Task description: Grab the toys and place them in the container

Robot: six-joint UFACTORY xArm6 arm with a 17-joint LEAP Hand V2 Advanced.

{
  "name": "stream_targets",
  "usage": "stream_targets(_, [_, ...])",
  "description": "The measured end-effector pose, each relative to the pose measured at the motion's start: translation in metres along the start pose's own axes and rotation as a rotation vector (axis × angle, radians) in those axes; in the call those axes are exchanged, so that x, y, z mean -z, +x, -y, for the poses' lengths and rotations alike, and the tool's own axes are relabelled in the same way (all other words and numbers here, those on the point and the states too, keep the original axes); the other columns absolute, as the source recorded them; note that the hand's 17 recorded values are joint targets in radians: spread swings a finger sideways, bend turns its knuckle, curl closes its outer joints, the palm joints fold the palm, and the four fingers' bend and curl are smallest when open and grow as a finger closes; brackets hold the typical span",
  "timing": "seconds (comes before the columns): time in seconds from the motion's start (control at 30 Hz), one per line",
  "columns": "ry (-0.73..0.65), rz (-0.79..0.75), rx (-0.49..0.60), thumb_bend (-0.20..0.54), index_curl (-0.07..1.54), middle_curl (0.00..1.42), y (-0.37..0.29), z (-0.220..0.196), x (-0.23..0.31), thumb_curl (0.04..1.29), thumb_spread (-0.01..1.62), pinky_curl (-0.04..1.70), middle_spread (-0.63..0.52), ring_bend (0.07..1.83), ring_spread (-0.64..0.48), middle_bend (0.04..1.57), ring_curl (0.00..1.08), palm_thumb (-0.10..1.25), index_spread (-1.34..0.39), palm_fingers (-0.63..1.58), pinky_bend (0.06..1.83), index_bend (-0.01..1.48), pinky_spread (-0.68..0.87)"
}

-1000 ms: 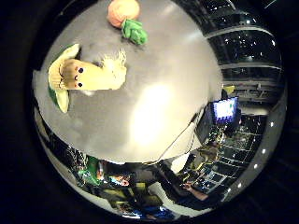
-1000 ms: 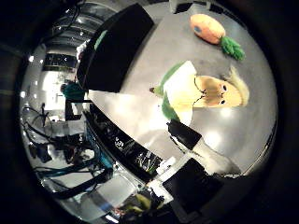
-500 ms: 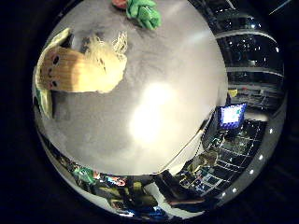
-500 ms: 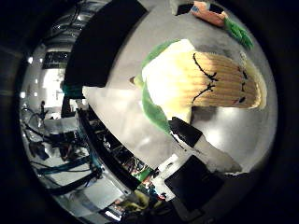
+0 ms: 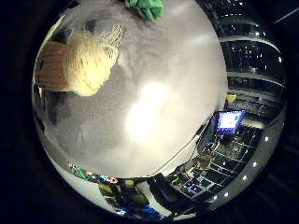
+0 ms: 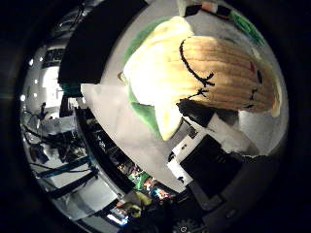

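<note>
The corn plush toy (image 6: 214, 73) lies on the grey table (image 5: 154, 112) and fills much of the thumb side view, so it is very close to the palm. A white and black finger of the right hand (image 6: 214, 155) reaches in next to its pale husk; I cannot tell if it touches the toy, and whether the fingers are spread or curled is not visible. The second toy (image 5: 145, 7), with green leaves, is cut off at the edge. A dark container (image 6: 97, 43) stands beyond the corn toy. Compared with half a second ago, the corn toy looks larger: the palm has come closer.
</note>
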State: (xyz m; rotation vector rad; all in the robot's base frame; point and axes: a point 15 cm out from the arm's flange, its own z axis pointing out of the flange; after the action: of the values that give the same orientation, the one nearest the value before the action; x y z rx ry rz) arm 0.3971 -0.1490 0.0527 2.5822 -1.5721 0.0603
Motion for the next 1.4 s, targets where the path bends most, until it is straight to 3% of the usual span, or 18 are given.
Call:
stream_targets(0.23, [-0.018,-0.021,0.014,-0.025,0.38,0.33,0.002,-0.002,0.0,0.39,0.94,0.24,-0.11,0.19,-0.04,0.26,0.21,0.82,-0.44,0.48,0.19,0.28,0.28])
stream_targets(0.3, [-0.027,-0.034,0.018,-0.024,0.41,0.35,0.004,-0.004,0.0,0.39,0.93,0.21,-0.15,0.22,-0.09,0.3,0.21,0.83,-0.46,0.63,0.16,0.36,0.25])
stream_targets(0.43, [-0.033,-0.055,0.021,-0.014,0.41,0.42,0.009,-0.006,0.003,0.39,0.92,0.15,-0.3,0.43,-0.29,0.51,0.25,0.88,-0.5,1.05,0.24,0.31,-0.05])
stream_targets(0.5, [-0.032,-0.065,0.025,-0.008,0.45,0.45,0.012,-0.006,0.006,0.4,0.91,0.22,-0.33,0.58,-0.35,0.55,0.33,0.93,-0.51,1.25,0.45,0.33,-0.29])
stream_targets(0.57, [-0.028,-0.071,0.025,-0.009,0.49,0.49,0.013,-0.006,0.009,0.41,0.9,0.27,-0.34,0.7,-0.38,0.62,0.38,0.99,-0.51,1.28,0.61,0.41,-0.47])
stream_targets(0.73, [0.005,-0.124,0.018,-0.016,0.55,0.53,0.028,-0.006,0.038,0.41,0.9,0.34,-0.34,0.81,-0.37,0.72,0.44,1.02,-0.5,1.21,0.78,0.48,-0.57])
stream_targets(1.17, [0.019,-0.216,-0.064,-0.018,0.63,0.59,0.038,-0.043,0.151,0.41,0.94,0.41,-0.32,0.89,-0.35,0.79,0.5,1.05,-0.49,1.11,0.9,0.56,-0.62])
stream_targets(1.4, [0.12,-0.178,-0.023,-0.018,0.66,0.6,-0.01,0.008,0.232,0.41,0.95,0.42,-0.32,0.89,-0.34,0.79,0.51,1.05,-0.49,1.11,0.91,0.57,-0.61])
